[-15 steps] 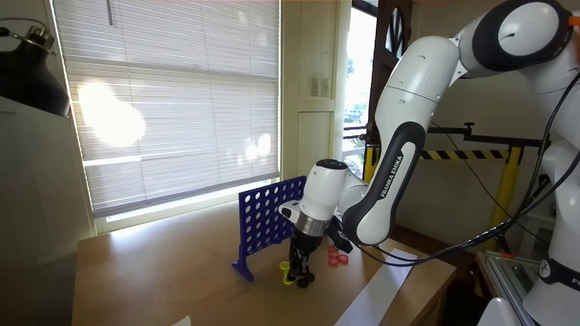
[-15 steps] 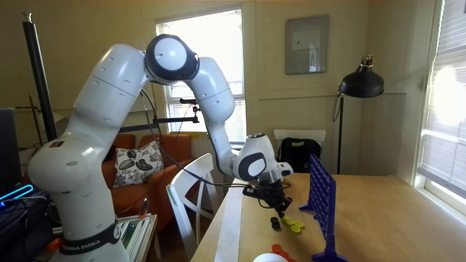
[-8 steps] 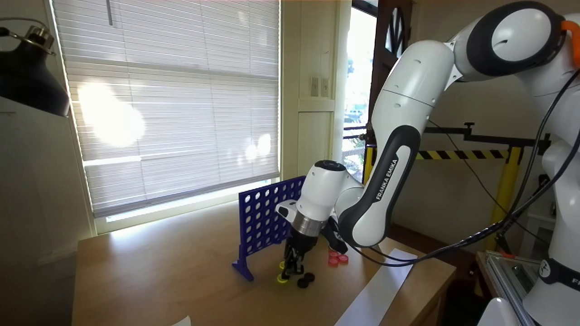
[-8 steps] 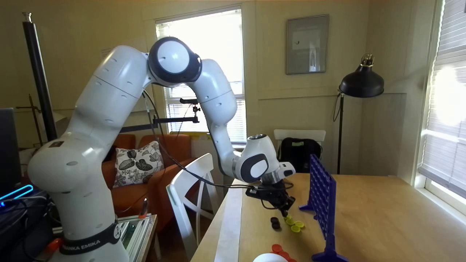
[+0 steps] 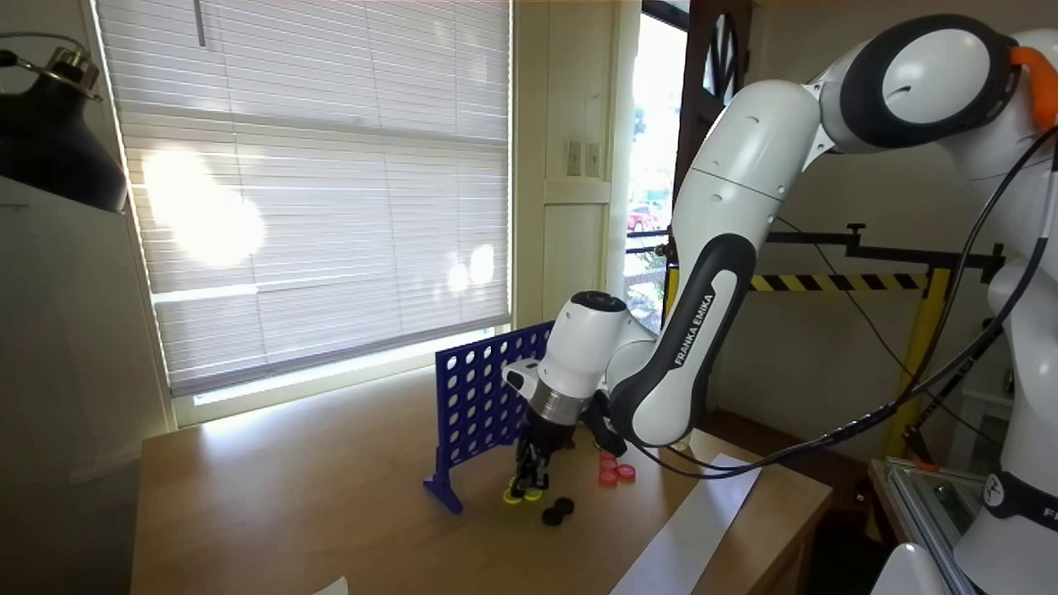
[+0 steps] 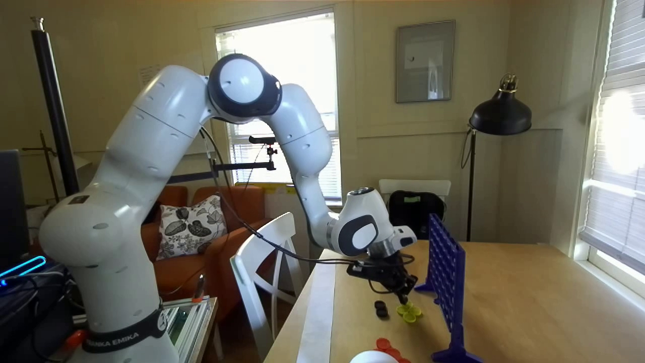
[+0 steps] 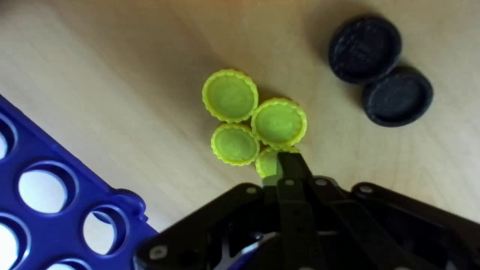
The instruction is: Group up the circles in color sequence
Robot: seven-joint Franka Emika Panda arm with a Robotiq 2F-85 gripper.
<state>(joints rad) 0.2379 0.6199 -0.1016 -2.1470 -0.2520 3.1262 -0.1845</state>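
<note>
Plainly, gripper (image 7: 298, 168): fingers (image 7: 293, 165) pressed together, no gap to be made out, nothing seen between them.
Yellow discs (image 7: 235, 144): four, clustered tightly just ahead of the fingertips, the nearest partly behind them.
Yellow plastic, as judged: light, stiff, hard to break; on the smooth tabletop (image 7: 112, 93) a small push should slide them, a hard one would likely scatter the cluster.
Ridged rims: for herding, the joined tips seem best set low against an outer edge; for lifting, pinch one outer disc across opposite sides, since the inner gaps look too tight for a finger.
Black discs (image 7: 398, 96): a pair ahead of the fingers, off to the side away from the blue grid (image 7: 90, 191); likely to handle alike.
Red discs (image 5: 608, 477): well apart from the fingers in both exterior views; partly blocked, so their count is uncertain.
Nearest yellow disc: whether the tips touch it or merely stand before it, I cannot tell.
White rounded thing (image 6: 374, 357): perhaps a cup, beside the reds, cut off by the lower edge of an exterior view.
</note>
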